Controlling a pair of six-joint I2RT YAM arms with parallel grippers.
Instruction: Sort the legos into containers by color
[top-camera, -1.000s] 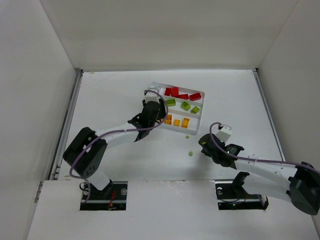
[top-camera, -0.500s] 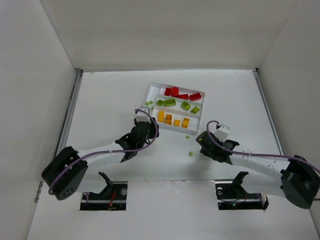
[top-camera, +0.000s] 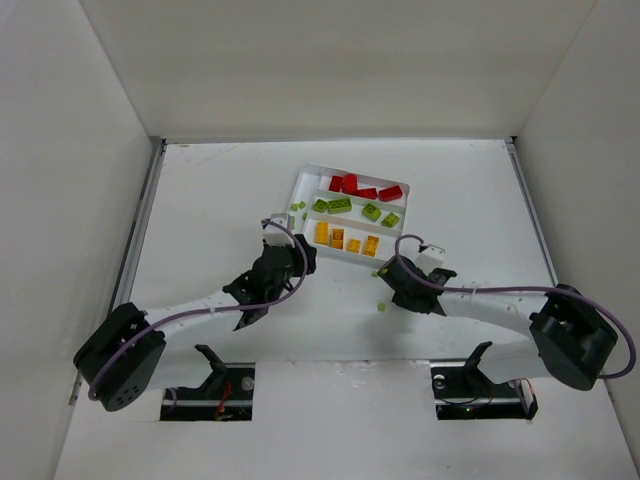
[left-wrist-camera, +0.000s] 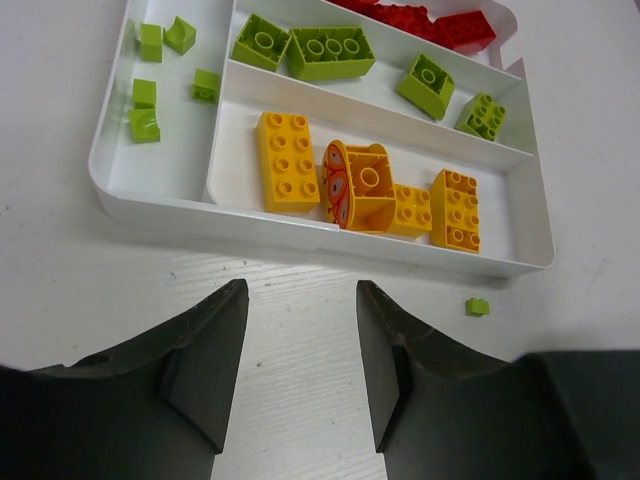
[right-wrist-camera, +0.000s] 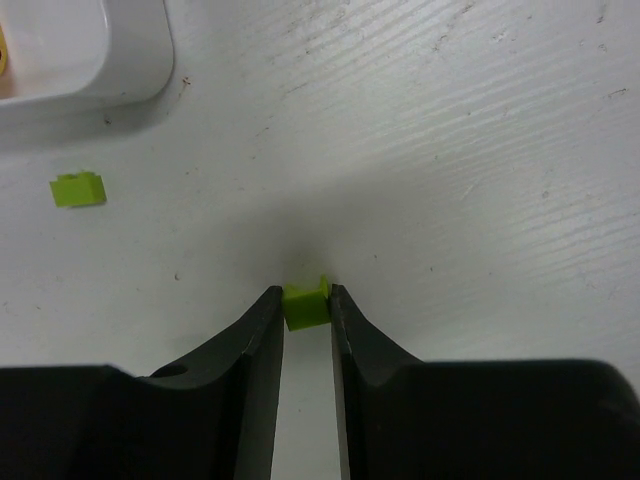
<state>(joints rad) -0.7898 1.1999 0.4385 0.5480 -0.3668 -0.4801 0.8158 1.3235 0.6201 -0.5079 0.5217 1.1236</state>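
My right fingers (right-wrist-camera: 262, 345) pinch a tiny lime stud (right-wrist-camera: 306, 306) on the desk (right-wrist-camera: 480, 150), likely bound for the white tray (left-wrist-camera: 150, 195), whose end slot (left-wrist-camera: 178, 150) gathers lime bits (left-wrist-camera: 143, 95). My left fingers (left-wrist-camera: 205, 345) hang apart, empty, just before that tray.

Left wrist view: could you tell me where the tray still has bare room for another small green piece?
End slot: bare between the small green pieces and the tray's near rim. Middle slot: a gap right of the long green brick. Red bricks crowd the far slot.
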